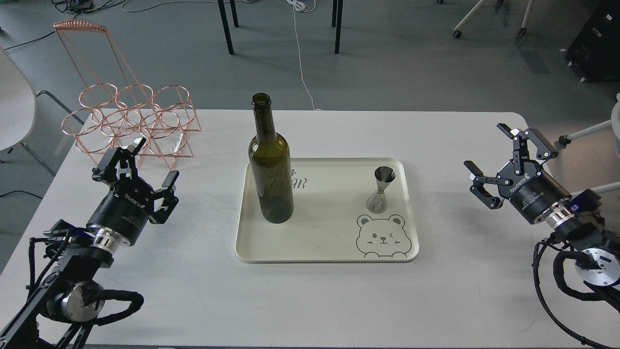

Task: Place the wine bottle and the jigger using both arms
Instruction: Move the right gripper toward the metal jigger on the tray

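Observation:
A tall dark green wine bottle (270,167) stands upright on the left part of a cream tray (310,242). The small steel jigger (381,189) stands upright on the tray's right part, just above a printed bear face. My left gripper (151,165) hovers over the table left of the tray, open and holding nothing, well apart from the bottle. Out at the right side of the table my right gripper (494,155) is also open and empty, clear of the jigger.
A copper wire bottle rack (131,118) stands at the table's back left, just behind my left gripper. Chair and table legs (225,26) stand on the grey floor beyond. A white chair (14,104) sits off the table's left edge.

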Motion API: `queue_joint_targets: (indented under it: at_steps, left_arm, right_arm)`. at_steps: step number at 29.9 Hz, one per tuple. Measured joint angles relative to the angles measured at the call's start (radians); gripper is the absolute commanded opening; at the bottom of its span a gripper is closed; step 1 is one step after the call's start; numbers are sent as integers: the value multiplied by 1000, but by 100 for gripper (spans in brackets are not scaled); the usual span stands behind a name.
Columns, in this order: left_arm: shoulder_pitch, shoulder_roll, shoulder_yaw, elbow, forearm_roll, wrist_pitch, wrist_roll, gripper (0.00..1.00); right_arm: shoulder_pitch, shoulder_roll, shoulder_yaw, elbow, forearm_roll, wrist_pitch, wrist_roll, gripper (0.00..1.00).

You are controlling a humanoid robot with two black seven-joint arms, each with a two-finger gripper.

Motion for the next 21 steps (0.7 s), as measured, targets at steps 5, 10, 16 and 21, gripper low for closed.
queue_joint_targets:
  at_steps: [5,10,16,21]
  left_arm:
    - [0,1,-15,-7,2,4,-4,98]
    - [-11,16,-6,1,-6,-3,-5,98]
    - [-33,79,-1,13,-1,1,-47,98]
    - [-30,109,0,8,-4,3,-165,98]
  right_arm:
    - [-2,6,3,-2,-1,0,0,99]
    - [-2,-2,5,1,-31,0,0,99]
    - [23,-72,13,63,-382,0,0,99]
    - [31,-174,55,201,-738,-24,0,99]
